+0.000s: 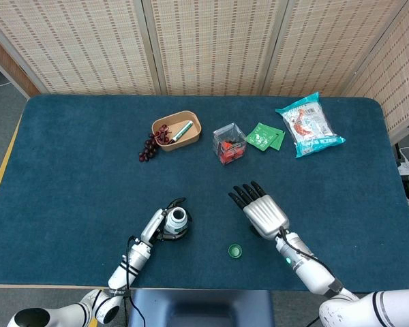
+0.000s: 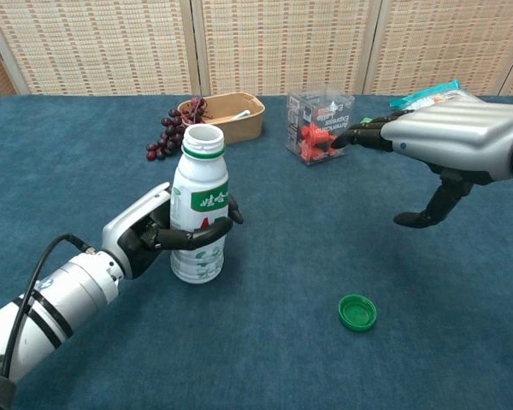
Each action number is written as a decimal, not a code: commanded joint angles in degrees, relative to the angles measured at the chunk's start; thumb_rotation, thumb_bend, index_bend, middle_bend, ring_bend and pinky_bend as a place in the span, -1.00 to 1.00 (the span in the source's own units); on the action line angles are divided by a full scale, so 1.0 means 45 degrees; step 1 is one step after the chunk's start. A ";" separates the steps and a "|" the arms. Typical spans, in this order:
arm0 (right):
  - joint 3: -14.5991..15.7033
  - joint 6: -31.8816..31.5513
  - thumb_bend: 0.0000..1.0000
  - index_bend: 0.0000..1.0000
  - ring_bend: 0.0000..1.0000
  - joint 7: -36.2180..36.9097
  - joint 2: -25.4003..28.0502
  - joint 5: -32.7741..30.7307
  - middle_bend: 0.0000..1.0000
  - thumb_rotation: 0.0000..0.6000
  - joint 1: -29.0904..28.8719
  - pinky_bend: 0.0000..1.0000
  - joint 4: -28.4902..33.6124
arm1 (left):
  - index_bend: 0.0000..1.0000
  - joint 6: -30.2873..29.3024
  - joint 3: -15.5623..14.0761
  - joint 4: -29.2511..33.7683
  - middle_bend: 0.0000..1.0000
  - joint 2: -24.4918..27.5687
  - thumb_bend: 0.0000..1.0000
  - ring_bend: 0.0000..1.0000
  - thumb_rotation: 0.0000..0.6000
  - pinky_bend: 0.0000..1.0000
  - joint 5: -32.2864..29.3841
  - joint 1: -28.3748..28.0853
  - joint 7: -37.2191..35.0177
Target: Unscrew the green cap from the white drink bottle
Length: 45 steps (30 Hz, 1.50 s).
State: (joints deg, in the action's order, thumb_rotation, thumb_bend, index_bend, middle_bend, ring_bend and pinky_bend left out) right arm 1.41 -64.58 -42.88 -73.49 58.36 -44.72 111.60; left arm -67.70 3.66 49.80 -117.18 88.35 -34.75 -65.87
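In the chest view the right hand [image 2: 457, 141] runs off the right edge, so its wrist is cut away. The left hand [image 2: 158, 231] wraps the white bottle [image 2: 199, 218], hiding part of its label. The snack packet [image 2: 427, 94] is mostly hidden behind the right hand. The print on the clear box [image 2: 318, 124] is too small to read.

Bright, even overhead light, both views sharp. Soft shadows only, faint beneath the right hand [image 2: 457, 137]. Mild sheen on its silver back. Slight bending toward twelve o'clock edges.
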 commanded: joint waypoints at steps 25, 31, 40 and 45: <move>-0.0511 0.0129 -0.58 -1.00 -1.00 0.0440 0.0650 0.0402 -1.00 1.00 0.0415 -1.00 0.0539 | -1.00 -0.0246 -0.0439 0.0107 -1.00 0.0507 -0.31 -1.00 1.00 -1.00 0.0545 -0.0198 -0.1556; -0.0548 0.0146 -0.58 -1.00 -1.00 0.0443 0.0743 0.0441 -1.00 1.00 0.0484 -1.00 0.0651 | -1.00 -0.0118 -0.0704 -0.0129 -1.00 0.0606 -0.36 -1.00 1.00 -1.00 0.0703 -0.0213 -0.1103; -0.0647 0.0230 -0.58 -1.00 -1.00 0.0512 0.0760 0.0431 -1.00 1.00 0.0544 -1.00 0.0662 | -1.00 -0.0526 -0.0699 0.0434 -1.00 0.1059 -0.39 -1.00 1.00 -1.00 0.0837 -0.0174 -0.0435; -0.0713 0.0205 -0.58 -1.00 -1.00 0.0495 0.0838 0.0464 -1.00 1.00 0.0567 -1.00 0.0816 | -1.00 -0.0779 -0.0817 0.0736 -1.00 0.1403 -0.40 -1.00 1.00 -1.00 0.1011 -0.0123 -0.0111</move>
State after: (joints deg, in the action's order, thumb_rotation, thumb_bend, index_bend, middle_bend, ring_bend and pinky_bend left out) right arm -1.77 -63.63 -40.64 -69.76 60.43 -42.18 115.23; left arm -70.89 0.24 52.81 -111.35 92.59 -35.40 -66.88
